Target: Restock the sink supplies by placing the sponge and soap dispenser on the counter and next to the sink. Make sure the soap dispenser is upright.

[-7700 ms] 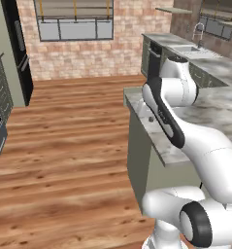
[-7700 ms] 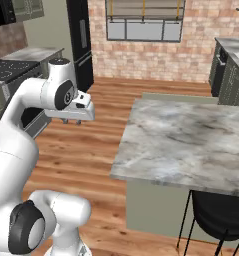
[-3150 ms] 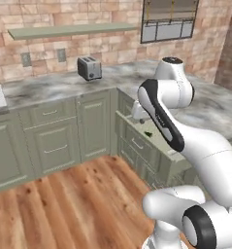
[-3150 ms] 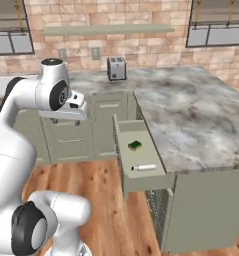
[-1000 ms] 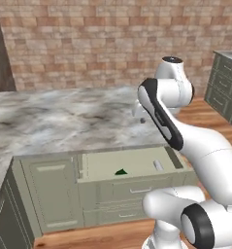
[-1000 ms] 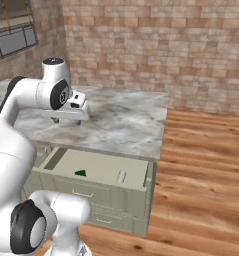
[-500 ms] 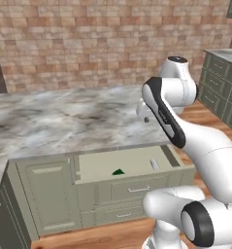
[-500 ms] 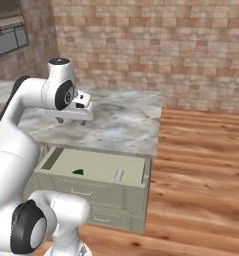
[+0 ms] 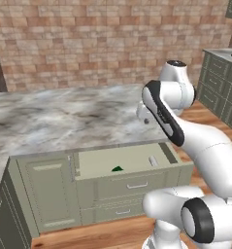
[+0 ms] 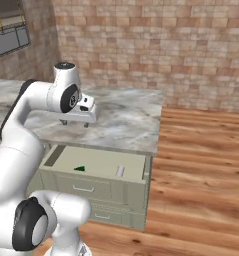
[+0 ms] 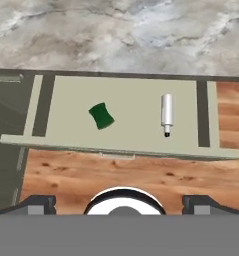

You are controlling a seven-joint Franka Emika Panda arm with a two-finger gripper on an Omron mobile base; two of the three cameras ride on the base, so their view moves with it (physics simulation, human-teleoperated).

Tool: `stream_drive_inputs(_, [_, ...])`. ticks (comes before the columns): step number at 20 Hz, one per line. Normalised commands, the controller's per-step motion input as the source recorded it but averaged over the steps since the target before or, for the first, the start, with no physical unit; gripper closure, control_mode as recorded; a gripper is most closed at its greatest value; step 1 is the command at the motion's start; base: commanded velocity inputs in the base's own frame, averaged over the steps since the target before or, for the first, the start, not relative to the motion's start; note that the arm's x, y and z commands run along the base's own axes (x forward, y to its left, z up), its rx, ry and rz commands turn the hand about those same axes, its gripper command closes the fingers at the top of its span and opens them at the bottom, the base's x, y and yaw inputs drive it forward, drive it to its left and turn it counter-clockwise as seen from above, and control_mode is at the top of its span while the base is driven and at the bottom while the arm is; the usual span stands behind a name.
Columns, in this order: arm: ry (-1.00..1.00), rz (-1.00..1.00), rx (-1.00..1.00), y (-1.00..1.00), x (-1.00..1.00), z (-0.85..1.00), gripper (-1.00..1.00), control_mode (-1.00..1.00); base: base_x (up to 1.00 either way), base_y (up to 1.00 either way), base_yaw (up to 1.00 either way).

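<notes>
Your claw (image 10: 75,122) is hanging released high over the drawer's front, its jaws standing wide and holding nothing. Both supplies are lying below it and a little ahead, away from the robot's base, inside the pulled-out drawer (image 11: 66,100) under the marble's front edge.

In the hand view, the sponge (image 11: 101,116) is sitting green side up near the middle of the drawer floor, turned slightly askew. The soap dispenser (image 11: 166,114) is lying on its side well apart from the sponge; its long axis is running from the drawer's back toward its front panel, with the dark pump tip pointing at the front panel.

You are looking at an arm that is rising from the base, bending over at the elbow, and carrying the wrist in front of the marble. The hand appears to be pointing steeply down over the drawer. You will likely need to lower it into the drawer.
</notes>
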Motion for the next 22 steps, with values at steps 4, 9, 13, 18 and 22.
stream_drive_inputs(4, [0.07, 0.00, 0.04, -0.61, 0.66, -1.00, -1.00, -1.00, 0.00, 0.00, 0.00])
stream_drive_inputs(9, [0.06, 0.00, 0.00, -0.13, 0.16, -1.00, -1.00, -1.00, 0.00, 0.00, 0.00])
stream_drive_inputs(13, [0.03, 0.00, 0.00, -0.26, -0.01, -1.00, -1.00, -1.00, 0.00, 0.00, 0.00])
stream_drive_inputs(18, [0.01, -0.01, 0.02, -0.22, 0.07, -0.81, -1.00, -1.00, 0.00, 0.00, 0.00])
stream_drive_inputs(22, [0.05, -0.04, 0.12, -0.46, 0.29, -0.55, -1.00, -1.00, 0.00, 0.00, 0.00])
